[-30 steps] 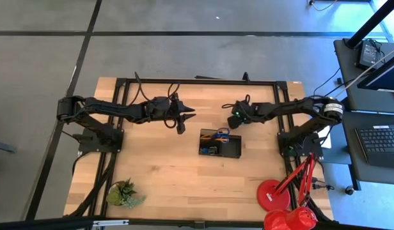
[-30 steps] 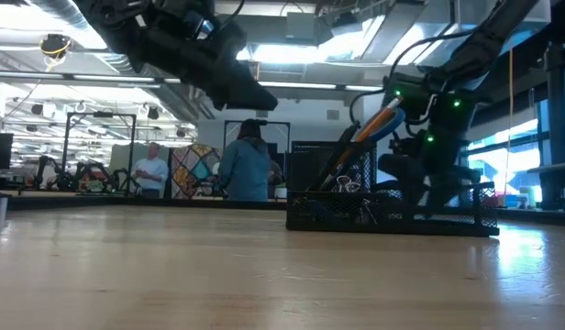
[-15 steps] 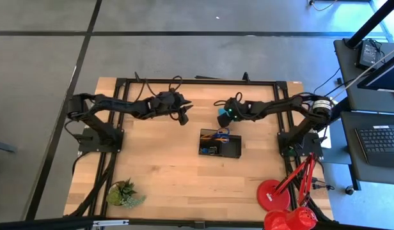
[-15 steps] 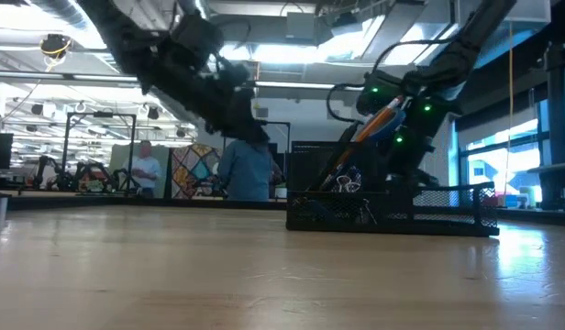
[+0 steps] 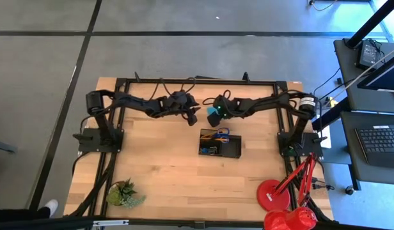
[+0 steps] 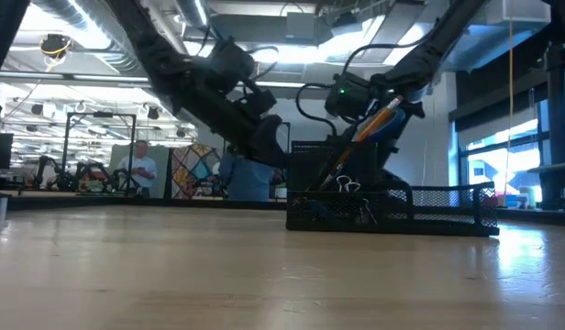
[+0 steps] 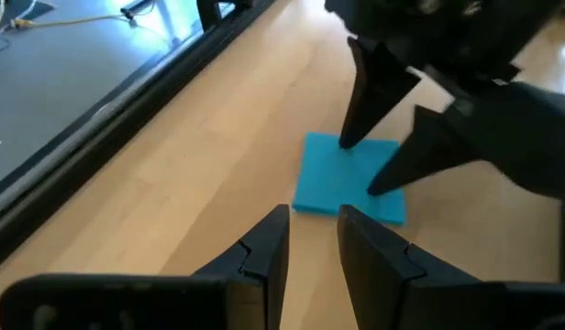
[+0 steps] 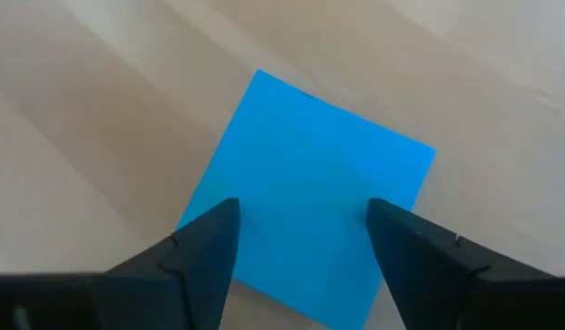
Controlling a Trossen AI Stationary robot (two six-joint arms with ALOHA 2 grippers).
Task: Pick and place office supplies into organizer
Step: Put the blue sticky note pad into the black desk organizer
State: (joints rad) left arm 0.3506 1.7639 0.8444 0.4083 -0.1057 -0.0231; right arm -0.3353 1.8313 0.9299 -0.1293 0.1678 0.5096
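The right gripper sits over the blue note pad (image 8: 310, 192) near the far-middle of the table (image 5: 158, 172). Right gripper (image 8: 301, 240) points down at the pad, jaws spread wide over it, tips right at the pad's surface; can't tell if they touch it, nothing clamped. Left gripper (image 7: 312, 240) is a short way left of the pad, above the table, fingers (image 7: 264, 249) parted by a narrow gap with nothing between them. In the left wrist view the right gripper's two dark fingertips (image 7: 365, 115) come down onto the pad, which lies flat on the wood. In the high view the two grippers nearly meet tip to tip, just behind the black organizer (image 5: 220, 145). Organizer sits mid-table with orange pencils (image 6: 370, 128) leaning up out of one end, blue-handled scissors (image 5: 221, 133) and binder clips (image 6: 348, 188) inside.
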